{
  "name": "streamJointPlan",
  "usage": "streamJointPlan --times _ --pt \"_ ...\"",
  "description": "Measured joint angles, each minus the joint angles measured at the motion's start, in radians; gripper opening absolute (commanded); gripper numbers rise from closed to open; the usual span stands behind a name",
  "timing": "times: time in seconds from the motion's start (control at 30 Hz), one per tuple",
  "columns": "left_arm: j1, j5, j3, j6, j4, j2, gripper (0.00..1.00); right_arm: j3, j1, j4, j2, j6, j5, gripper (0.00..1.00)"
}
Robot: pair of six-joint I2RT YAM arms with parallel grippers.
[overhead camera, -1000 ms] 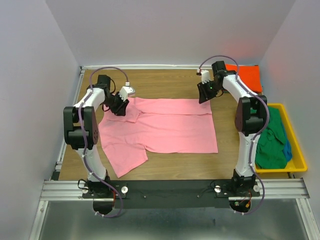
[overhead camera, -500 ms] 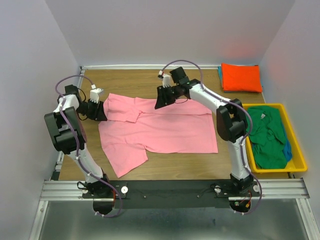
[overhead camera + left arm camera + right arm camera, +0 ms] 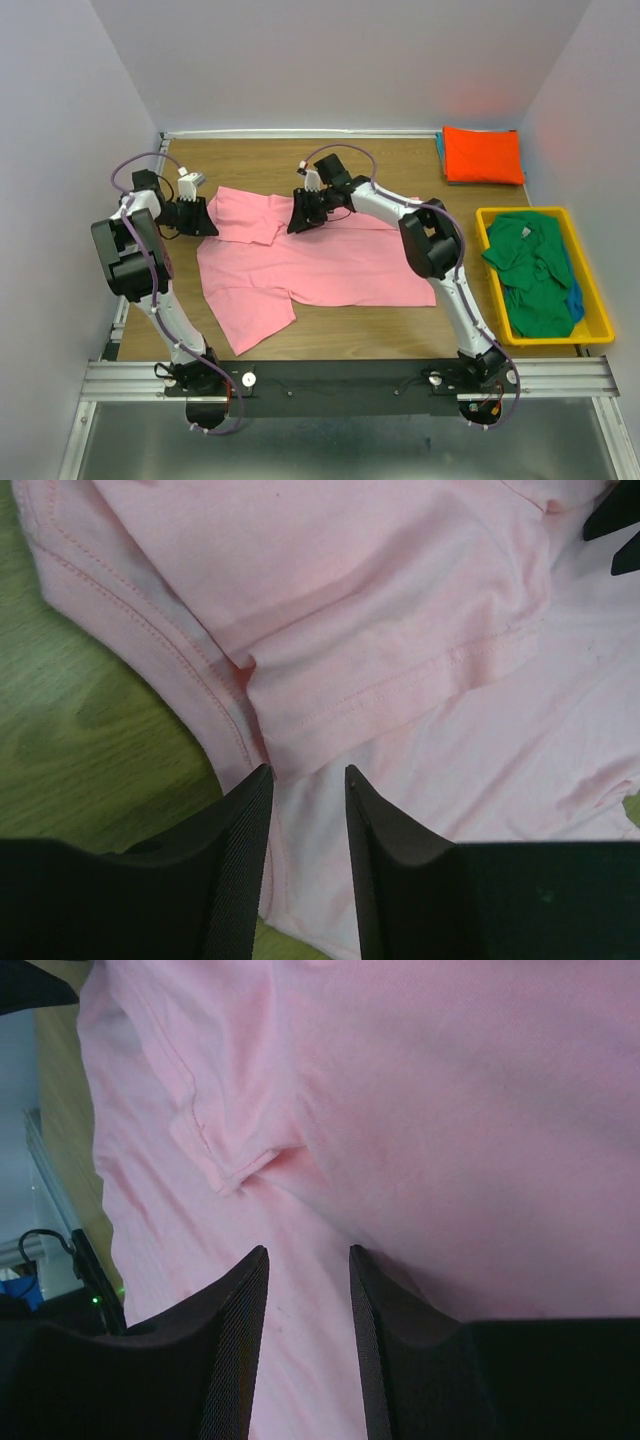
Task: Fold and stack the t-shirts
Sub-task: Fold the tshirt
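The orange shirt (image 3: 483, 155) is folded, the pink shirt (image 3: 330, 265) is half folded, the green shirt (image 3: 530, 275) waits, and my left tool (image 3: 305, 780) and right tool (image 3: 308, 1260) are a little open, holding nothing.

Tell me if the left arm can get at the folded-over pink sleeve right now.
Probably yes. The left tool sits open right at the folded sleeve of the pink shirt, with nothing between them; the right tool is off to the side.
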Motion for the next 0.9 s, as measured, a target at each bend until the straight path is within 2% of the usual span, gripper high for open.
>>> streamJointPlan --times 0.4,0.9 --pt "0.0 -0.004 -0.02 -0.061 0.068 0.03 0.36 0.0 0.032 0.042 0.0 0.067 -0.002 0.45" --pt "0.0 -0.013 -0.033 -0.079 0.101 0.039 0.2 -0.001 0.08 0.069 0.015 0.103 -0.006 0.46"
